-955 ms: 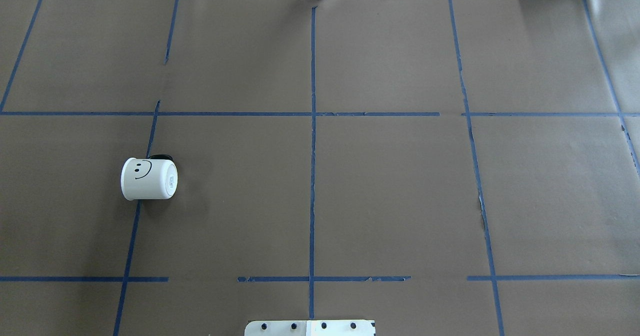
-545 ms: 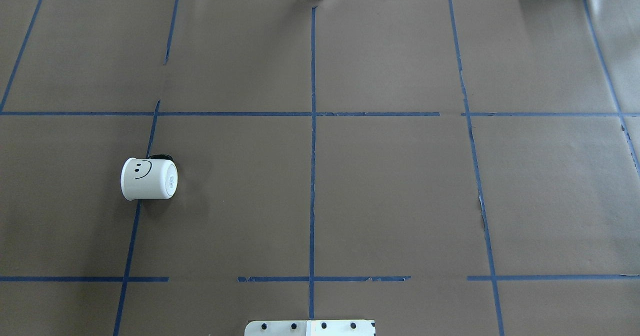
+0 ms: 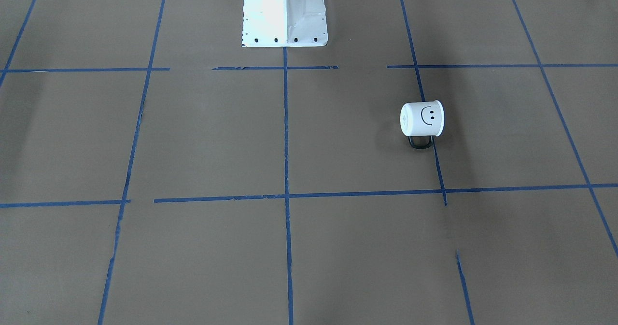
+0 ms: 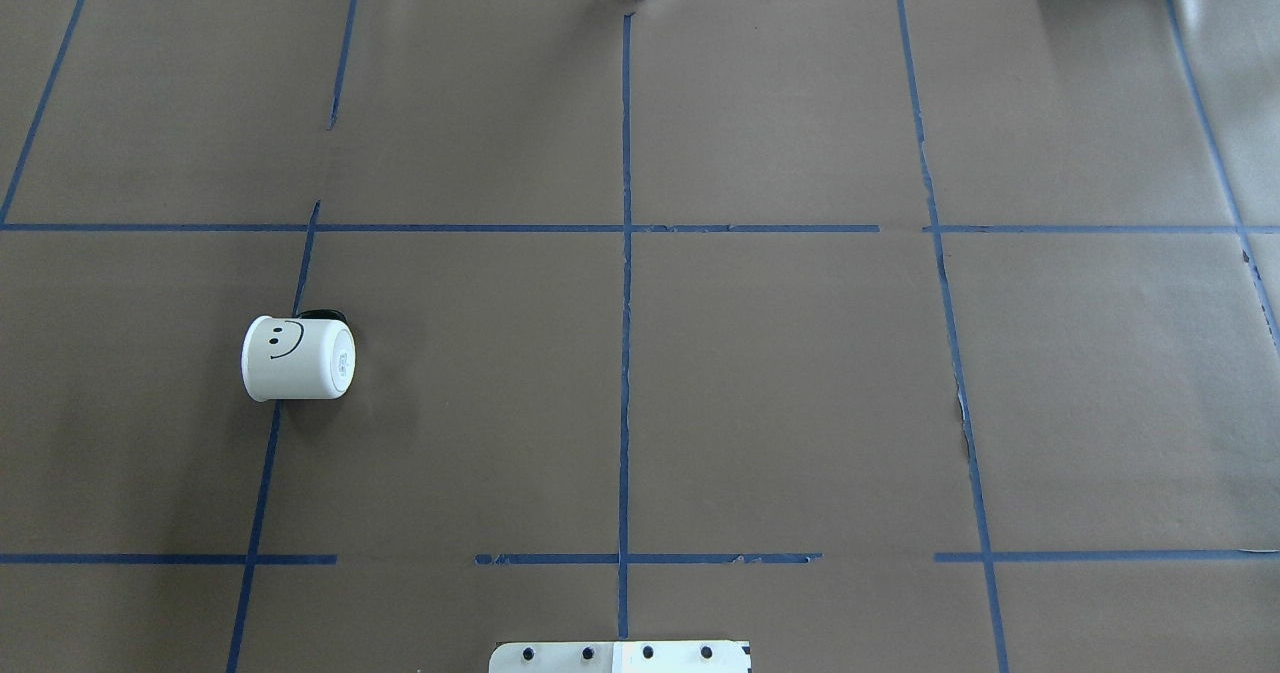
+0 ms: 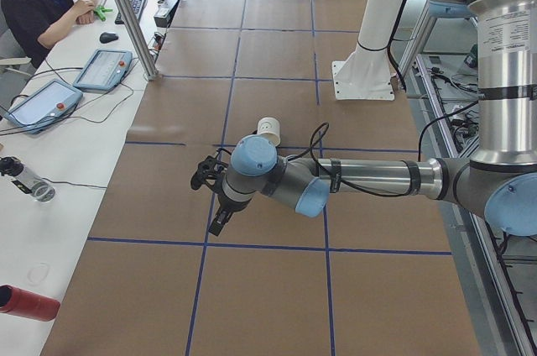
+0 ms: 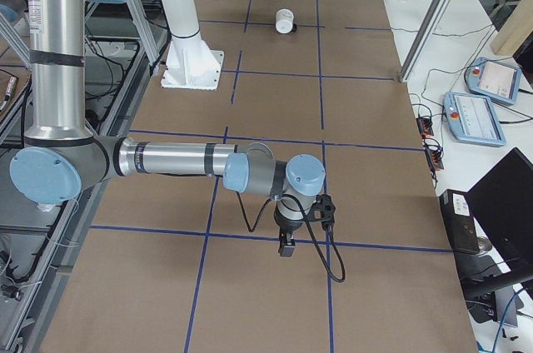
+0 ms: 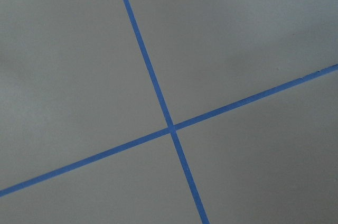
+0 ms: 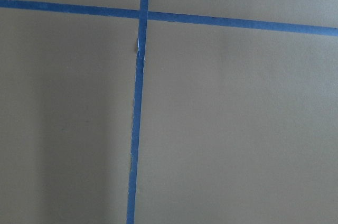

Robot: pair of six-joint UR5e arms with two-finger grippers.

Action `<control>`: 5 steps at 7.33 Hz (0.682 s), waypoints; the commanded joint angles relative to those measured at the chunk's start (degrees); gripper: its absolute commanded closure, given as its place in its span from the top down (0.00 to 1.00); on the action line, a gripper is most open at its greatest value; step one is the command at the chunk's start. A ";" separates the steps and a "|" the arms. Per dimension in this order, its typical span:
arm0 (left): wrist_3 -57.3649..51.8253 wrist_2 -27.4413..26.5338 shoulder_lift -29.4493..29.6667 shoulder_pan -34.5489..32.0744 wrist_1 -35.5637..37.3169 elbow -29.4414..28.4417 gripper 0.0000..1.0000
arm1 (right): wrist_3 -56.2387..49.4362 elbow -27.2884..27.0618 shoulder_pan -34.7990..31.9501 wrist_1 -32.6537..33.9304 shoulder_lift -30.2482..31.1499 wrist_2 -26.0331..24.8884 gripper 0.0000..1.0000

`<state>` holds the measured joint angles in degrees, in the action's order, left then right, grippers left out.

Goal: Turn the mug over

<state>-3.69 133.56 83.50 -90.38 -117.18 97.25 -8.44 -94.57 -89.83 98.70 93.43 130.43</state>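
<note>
Mug on its side, smiley up, base label unreadable.

Silver arm tubes wear pale-blue joint caps and black cables.

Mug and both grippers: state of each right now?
mug: on its side on the table, handle away from the robot, ungripped.
left gripper: above the table, apart from the mug; open or shut, cannot tell.
right gripper: above the table, far from the mug; open or shut, cannot tell.
</note>
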 commanded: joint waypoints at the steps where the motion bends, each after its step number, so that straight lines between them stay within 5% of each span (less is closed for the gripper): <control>1: -0.08 -0.06 2.45 -0.06 -5.21 -0.22 1.00 | 0.00 0.00 0.00 0.00 0.00 0.00 1.00; 3: 12.59 4.48 1.93 0.20 -15.75 -2.06 1.00 | 0.00 0.09 0.00 0.00 0.00 0.00 1.00; 5: 21.31 3.29 0.18 4.91 -28.22 -4.16 1.00 | 0.00 0.09 0.00 0.00 0.00 0.00 1.00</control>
<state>11.23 137.25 84.82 -88.56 -138.05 94.57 -8.44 -94.53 -89.83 98.70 93.43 130.43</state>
